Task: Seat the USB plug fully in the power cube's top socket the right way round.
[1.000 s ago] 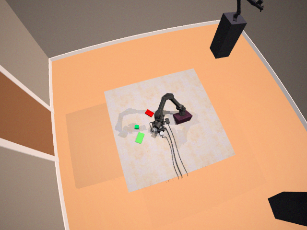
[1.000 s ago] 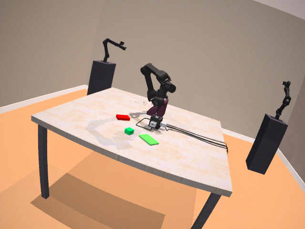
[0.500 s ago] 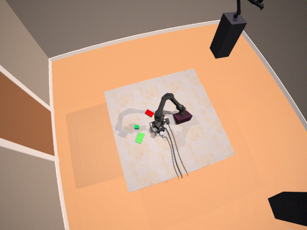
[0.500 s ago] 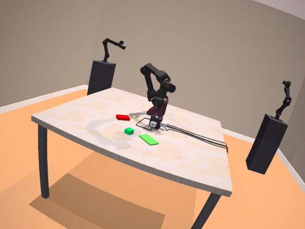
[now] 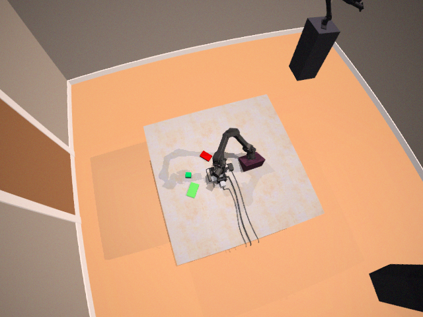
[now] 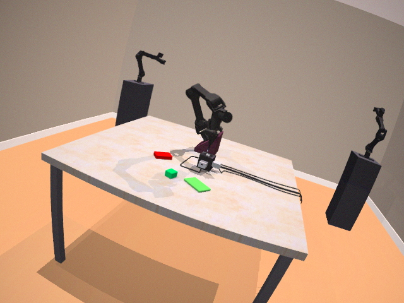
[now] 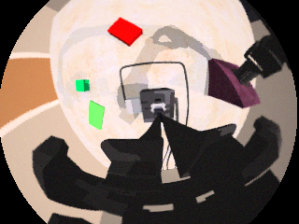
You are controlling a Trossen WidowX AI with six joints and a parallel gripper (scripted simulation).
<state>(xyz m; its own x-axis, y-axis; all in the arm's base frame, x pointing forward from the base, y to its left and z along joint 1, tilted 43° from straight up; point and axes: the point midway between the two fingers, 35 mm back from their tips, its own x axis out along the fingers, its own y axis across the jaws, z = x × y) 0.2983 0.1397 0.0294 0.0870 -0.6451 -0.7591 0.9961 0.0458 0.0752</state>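
The black power cube (image 6: 209, 164) (image 7: 147, 113) stands on the table (image 5: 273, 194) (image 6: 247, 208) (image 7: 93, 51). My gripper (image 6: 209, 151) (image 7: 160, 119) points down over its top and is shut on the USB plug, its fingertips almost together. The fingers hide most of that plug; a small pale piece (image 7: 159, 107) shows at the tips over the cube's top. How deep the plug sits, and which way round, I cannot tell. A white plug (image 6: 202, 163) (image 7: 133, 106) sits in one side face, and another white plug (image 6: 216, 165) (image 5: 223, 183) in an adjoining side.
A thin black cable loop (image 6: 187, 160) (image 7: 151, 63) stands out around the cube. Several cables run to the table edge. A red block (image 5: 205, 156) (image 6: 162, 155) (image 7: 125, 32), green cube (image 5: 188, 175) (image 6: 170, 173) (image 7: 82, 85) and light green slab (image 5: 192, 189) (image 6: 197, 184) (image 7: 96, 115) lie nearby. My arm's base is a purple block (image 5: 252, 164) (image 7: 229, 84).
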